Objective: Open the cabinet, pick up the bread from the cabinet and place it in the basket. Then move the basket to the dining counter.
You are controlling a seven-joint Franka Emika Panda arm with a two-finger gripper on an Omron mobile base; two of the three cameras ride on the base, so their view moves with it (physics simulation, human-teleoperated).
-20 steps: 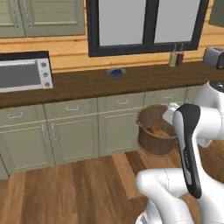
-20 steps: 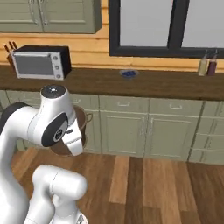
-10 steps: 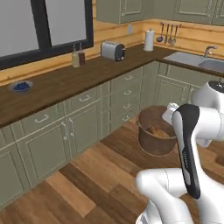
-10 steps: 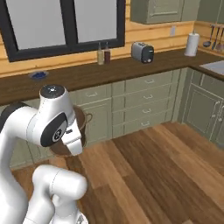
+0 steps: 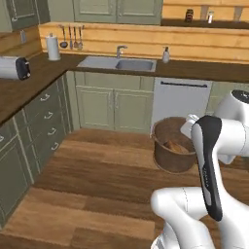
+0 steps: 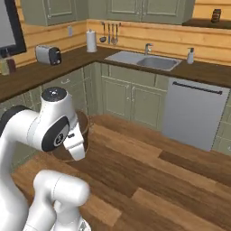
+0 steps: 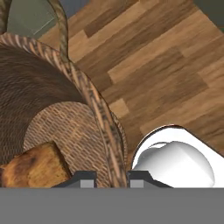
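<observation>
My gripper (image 7: 111,177) is shut on the rim of the round brown woven basket (image 7: 94,105), with one dark fingertip (image 7: 85,178) inside the rim and the other outside. The bread (image 7: 37,168), a golden-brown lump, lies on the basket's woven bottom. In the left base view the basket (image 5: 168,155) hangs above the wooden floor just left of my forearm, and the bread (image 5: 175,146) shows inside it. In the right base view the basket (image 6: 85,124) is mostly hidden behind my arm. The cabinet and the dining counter are out of view.
A dark wood counter with a sink (image 5: 119,63) runs along the back wall, with a white dishwasher (image 5: 180,102) under it. A toaster (image 5: 13,67) and a paper towel roll (image 5: 52,47) stand on the left counter. Open wooden floor (image 5: 97,170) lies in front.
The whole picture has shifted: the base has turned from the window counter with the microwave to the sink corner. The basket with the bread stays held in the same place beside my arm.
</observation>
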